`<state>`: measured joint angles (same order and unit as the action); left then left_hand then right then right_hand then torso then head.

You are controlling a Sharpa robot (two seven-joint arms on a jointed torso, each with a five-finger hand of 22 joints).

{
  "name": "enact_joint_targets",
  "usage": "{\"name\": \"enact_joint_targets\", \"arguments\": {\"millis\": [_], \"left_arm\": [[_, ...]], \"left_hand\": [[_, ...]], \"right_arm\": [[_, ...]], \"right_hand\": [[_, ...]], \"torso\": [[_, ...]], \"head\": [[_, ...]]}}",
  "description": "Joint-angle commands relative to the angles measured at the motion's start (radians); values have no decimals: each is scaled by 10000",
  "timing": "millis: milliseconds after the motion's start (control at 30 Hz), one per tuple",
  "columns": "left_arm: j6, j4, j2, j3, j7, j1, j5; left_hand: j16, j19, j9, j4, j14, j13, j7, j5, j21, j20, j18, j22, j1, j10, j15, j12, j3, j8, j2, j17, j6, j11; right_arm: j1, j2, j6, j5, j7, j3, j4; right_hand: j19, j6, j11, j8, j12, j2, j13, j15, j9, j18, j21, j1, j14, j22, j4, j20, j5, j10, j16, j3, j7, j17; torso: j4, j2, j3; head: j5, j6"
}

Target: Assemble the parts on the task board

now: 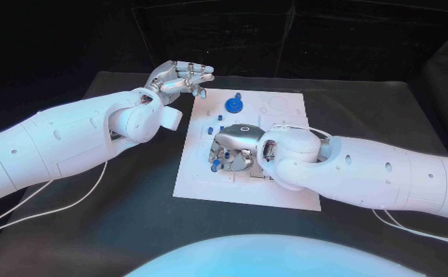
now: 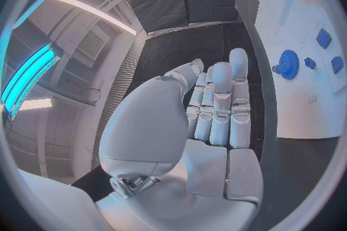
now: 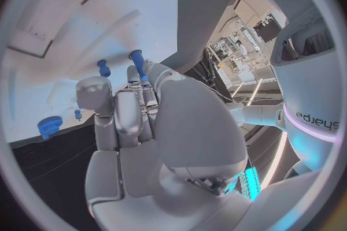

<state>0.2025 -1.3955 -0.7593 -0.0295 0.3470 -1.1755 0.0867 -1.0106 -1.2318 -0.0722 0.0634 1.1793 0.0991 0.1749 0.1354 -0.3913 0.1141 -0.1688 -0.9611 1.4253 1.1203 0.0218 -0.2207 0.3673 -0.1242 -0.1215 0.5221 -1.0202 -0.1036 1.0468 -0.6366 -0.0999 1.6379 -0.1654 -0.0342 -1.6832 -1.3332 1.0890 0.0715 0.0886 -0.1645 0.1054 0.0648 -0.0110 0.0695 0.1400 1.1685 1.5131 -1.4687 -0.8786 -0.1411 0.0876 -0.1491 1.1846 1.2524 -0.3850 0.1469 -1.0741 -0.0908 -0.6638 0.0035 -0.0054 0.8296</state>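
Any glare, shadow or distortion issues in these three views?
Head view: blue light glows at the bottom edge; the right hand covers the task board's middle. Left wrist view: fisheye bends the board's edge, and a bright cyan strip glares at the rim beside the left hand. Right wrist view: soft finger shadows fall across the board near a blue peg.

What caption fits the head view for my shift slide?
Right hand works low over the blue parts on the white task board; left hand hovers, holding nothing, by the board's far-left corner, blue gear nearby.
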Motion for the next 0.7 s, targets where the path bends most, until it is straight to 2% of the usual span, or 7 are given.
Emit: {"name": "enact_joint_targets", "arguments": {"millis": [33,167,233,400,700], "left_arm": [[-109,-14,0,7,40,-11,-32],[-108,-18,-7,7,37,-11,-32],[-109,-20,-9,7,35,-11,-32],[-117,-25,-9,7,29,-11,-32],[-139,-12,-8,7,18,-11,-32]], "left_hand": [[38,74,17,46,-67,16,38,26,69,19,-121,15,-78,-76,-25,-67,-34,-56,56,-13,53,-4],[35,73,21,51,-70,16,47,28,78,24,-120,27,-88,-98,-19,-77,-39,-54,65,-20,75,-11],[35,73,21,51,-70,16,47,28,78,24,-120,27,-88,-98,-19,-77,-39,-54,65,-20,75,-11],[35,73,21,51,-70,16,47,28,78,24,-120,27,-88,-98,-19,-77,-39,-54,65,-20,75,-11],[35,73,21,51,-70,16,47,28,78,24,-120,27,-88,-98,-19,-77,-39,-54,65,-20,75,-11]], "right_arm": [[-3,43,165,181,-64,-7,14],[-14,74,124,265,-102,-16,33],[-17,94,97,288,-117,-22,40],[-21,142,55,308,-96,-32,51],[-21,181,-223,226,-34,-43,62]], "right_hand": [[-61,62,9,43,40,85,11,-41,12,-157,35,-67,-245,-6,5,1,-33,41,59,-82,-9,12],[-40,13,27,2,100,131,7,-28,-1,-154,22,-146,-234,18,19,10,-10,15,41,-97,9,50],[15,-314,114,-195,259,266,-13,50,-57,-145,-26,-336,-225,93,-14,39,32,-208,61,-89,123,28],[71,-1013,157,-291,355,553,12,85,-73,-127,-64,-692,-205,146,-90,83,-86,-363,70,63,100,36],[97,-1540,128,-281,385,643,36,63,-59,-117,-82,-937,-193,177,-119,80,8,-463,80,255,92,54]], "torso": [[3,-3,0],[5,4,-2],[4,3,-5],[3,-1,-2],[6,0,1]], "head": [[10,5],[11,1],[17,-3],[19,-18],[19,-25]]}}
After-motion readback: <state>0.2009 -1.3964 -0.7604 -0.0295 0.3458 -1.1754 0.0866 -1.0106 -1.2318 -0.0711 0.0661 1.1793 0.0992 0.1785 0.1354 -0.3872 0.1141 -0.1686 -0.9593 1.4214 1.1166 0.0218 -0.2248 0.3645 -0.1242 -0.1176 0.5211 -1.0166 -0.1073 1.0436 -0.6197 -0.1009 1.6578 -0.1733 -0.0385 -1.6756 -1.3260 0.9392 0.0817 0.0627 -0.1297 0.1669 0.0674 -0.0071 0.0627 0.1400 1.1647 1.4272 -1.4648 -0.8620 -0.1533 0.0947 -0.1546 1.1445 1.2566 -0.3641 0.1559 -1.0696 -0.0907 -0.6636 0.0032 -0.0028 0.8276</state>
